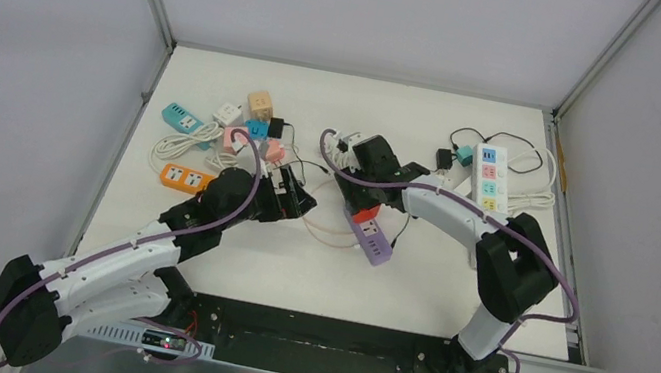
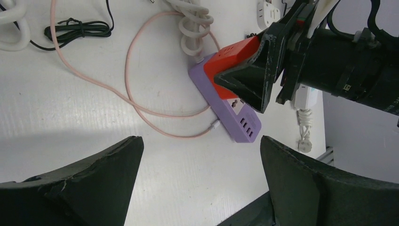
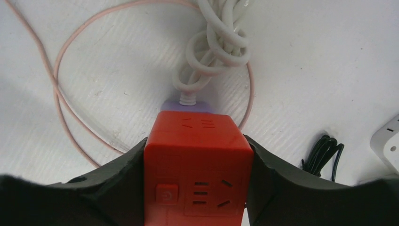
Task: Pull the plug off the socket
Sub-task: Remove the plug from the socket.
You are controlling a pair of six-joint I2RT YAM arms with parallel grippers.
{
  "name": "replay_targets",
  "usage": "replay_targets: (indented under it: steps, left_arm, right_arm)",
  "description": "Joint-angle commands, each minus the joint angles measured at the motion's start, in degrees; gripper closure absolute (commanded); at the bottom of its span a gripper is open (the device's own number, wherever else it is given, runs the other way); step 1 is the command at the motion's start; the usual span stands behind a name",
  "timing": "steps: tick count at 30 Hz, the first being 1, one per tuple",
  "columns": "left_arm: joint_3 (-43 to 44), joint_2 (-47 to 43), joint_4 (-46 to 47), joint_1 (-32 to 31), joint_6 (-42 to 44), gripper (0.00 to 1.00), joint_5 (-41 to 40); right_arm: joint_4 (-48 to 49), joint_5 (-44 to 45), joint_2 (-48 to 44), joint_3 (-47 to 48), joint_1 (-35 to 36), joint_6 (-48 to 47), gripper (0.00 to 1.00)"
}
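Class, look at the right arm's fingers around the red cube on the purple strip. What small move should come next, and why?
Probably a short, straight pull of the red cube away from the purple strip. The fingers of the right gripper press both its sides, and the cube is seated on the strip. The left gripper hangs open, holding nothing.

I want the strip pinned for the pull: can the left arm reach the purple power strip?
Probably yes: the open left gripper hovers beside the purple power strip, whose USB end lies bare; the right gripper covers only the red cube adapter.
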Motion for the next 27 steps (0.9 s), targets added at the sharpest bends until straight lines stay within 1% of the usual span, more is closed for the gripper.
replay_targets:
  steps: [1,2,5,6,9,11,13,16,19,20,21,23,27]
  left_arm:
    - [0.24,2.47,7.41,0.43,2.41,0.01,1.92]
    - [0.25,3.11,8.28,0.41,3.68,0.01,2.76]
    - [0.19,4.82,11.92,0.43,8.92,0.01,6.44]
    - [0.66,5.38,12.54,0.43,9.29,0.01,6.95]
    - [3.06,7.77,14.59,0.52,13.38,0.01,13.53]
    - [4.14,9.32,16.75,0.52,16.01,0.01,17.05]
    - [3.34,10.15,21.56,0.52,18.41,0.01,19.11]
    - [-1.08,10.54,33.72,0.52,19.77,0.01,20.3]
    - [-7.98,13.32,53.08,0.5,21.69,0.01,23.06]
    - [-9.63,15.3,61.62,0.47,21.68,0.01,23.8]
    - [-10.99,17.36,66.43,0.44,21.72,0.01,24.46]
    - [-11.11,23.02,71.71,0.43,21.5,0.01,26.09]
    - [-10.62,30.95,78.15,0.35,21.79,0.01,28.78]
  right_arm:
    - [1.03,1.41,-1.76,1.94,0.28,-2.1,0.54]
    - [0.79,0.67,-1.85,1.88,0.28,-2.98,0.64]
    - [0.35,-2.06,-2.41,1.3,-0.12,-5.99,0.99]
    - [0.04,-3.57,-2.69,0.97,-0.45,-7.2,1.0]
    - [-1.49,-10.13,-3.77,-0.27,-1.42,-13.08,1.0]
    - [-4.71,-16.65,-4.26,-0.1,-2.85,-18.46,1.0]
    - [-8.99,-24.75,-4.72,0.82,-5.76,-23.44,1.0]
    - [-12.15,-34.21,-6.2,-0.38,-10.97,-29.83,1.0]
    - [-12.57,-38.14,-7.84,-2.85,-13.21,-34.64,1.0]
    - [-13.04,-39.42,-8.07,-3.44,-13.55,-37.34,1.0]
    - [-13.75,-40.87,-8.13,-3.98,-13.8,-39.43,1.0]
    - [-15.47,-43.41,-8.12,-4.67,-14.03,-44.22,1.0]
    - [-17.77,-44.18,-7.79,-5.9,-14.17,-51.1,1.0]
